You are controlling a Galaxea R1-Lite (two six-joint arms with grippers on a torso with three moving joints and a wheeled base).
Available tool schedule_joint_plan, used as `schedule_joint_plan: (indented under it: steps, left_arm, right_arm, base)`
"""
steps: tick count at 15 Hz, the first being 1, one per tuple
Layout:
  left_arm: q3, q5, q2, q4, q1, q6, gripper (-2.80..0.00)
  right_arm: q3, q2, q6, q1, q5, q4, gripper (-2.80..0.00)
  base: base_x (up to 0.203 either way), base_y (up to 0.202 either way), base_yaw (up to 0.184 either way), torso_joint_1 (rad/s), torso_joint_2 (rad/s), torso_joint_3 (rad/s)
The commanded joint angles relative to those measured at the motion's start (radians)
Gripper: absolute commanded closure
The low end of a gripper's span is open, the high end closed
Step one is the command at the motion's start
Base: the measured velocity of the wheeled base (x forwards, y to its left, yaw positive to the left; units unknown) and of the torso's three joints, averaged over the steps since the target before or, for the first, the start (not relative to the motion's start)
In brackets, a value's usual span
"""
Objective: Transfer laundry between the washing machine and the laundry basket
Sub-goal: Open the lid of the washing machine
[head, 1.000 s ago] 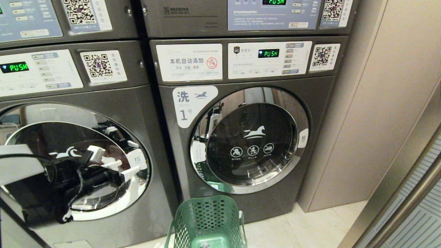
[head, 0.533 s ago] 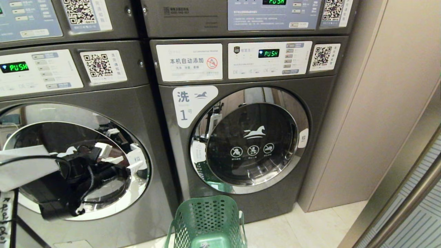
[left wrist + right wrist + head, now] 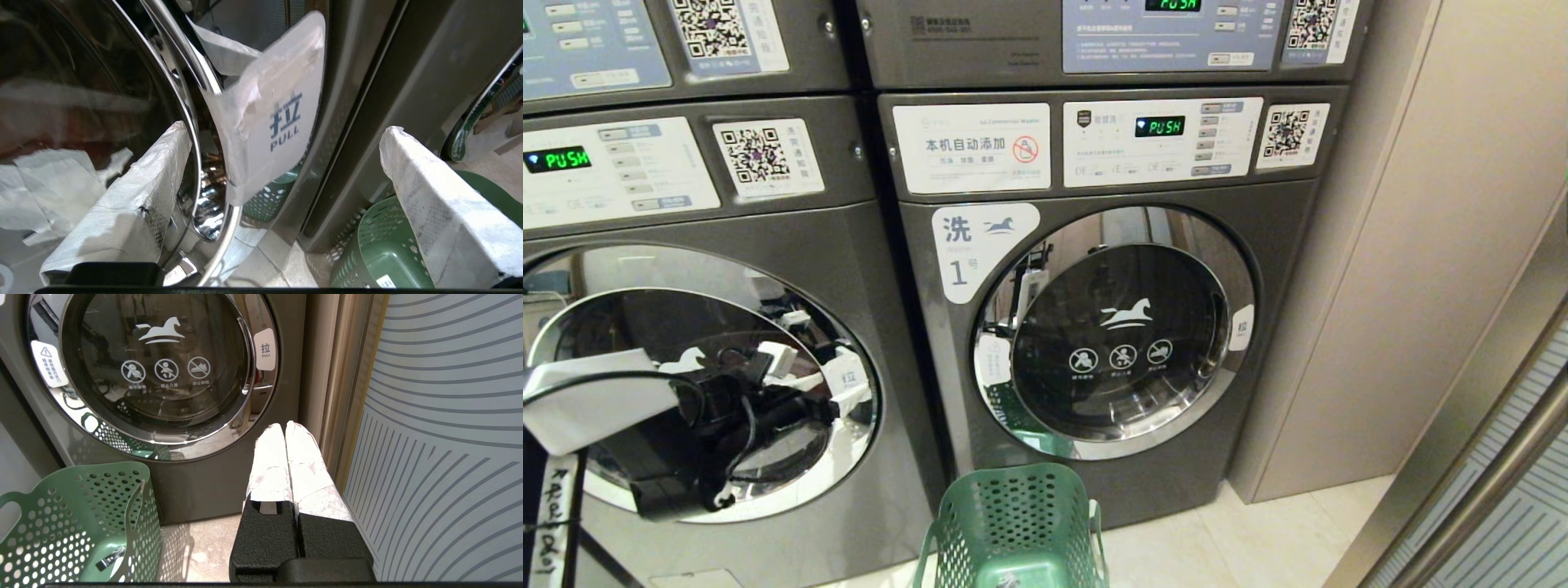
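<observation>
Left gripper (image 3: pixel 282 192): jaws wide apart, straddling white PULL tab (image 3: pixel 278 118) on chrome-rimmed door of washing machine (image 3: pixel 727 269). Green perforated laundry basket (image 3: pixel 1013 523) low, beside those jaws. Right gripper (image 3: pixel 286 430): jaws pressed together, parked beyond basket, near washer labelled 1 (image 3: pixel 1111 327).

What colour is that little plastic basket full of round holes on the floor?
Green. The perforated plastic laundry basket shows best in the right wrist view.
</observation>
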Motion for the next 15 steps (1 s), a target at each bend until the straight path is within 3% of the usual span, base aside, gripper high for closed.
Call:
schedule_joint_plan:
  steps: [1,8,15]
  left_arm:
    - [0.008,-0.011,0.001,-0.007,0.0,0.001,-2.8]
    - [-0.012,-0.123,0.028,-0.007,-0.004,-0.025,-2.8]
    - [-0.134,-0.151,0.103,-0.007,-0.003,-0.053,-2.8]
  right_arm:
    - [0.034,0.001,0.0,0.0,0.0,-0.001,0.0]
    - [0.034,0.0,0.0,0.0,0.0,-0.001,0.0]
    - [0.034,0.002,0.0,0.0,0.0,-0.001,0.0]
  base:
    - [0.0,0.0,0.0,0.0,0.0,0.0]
    - [0.0,0.0,0.0,0.0,0.0,0.0]
    - [0.0,0.0,0.0,0.0,0.0,0.0]
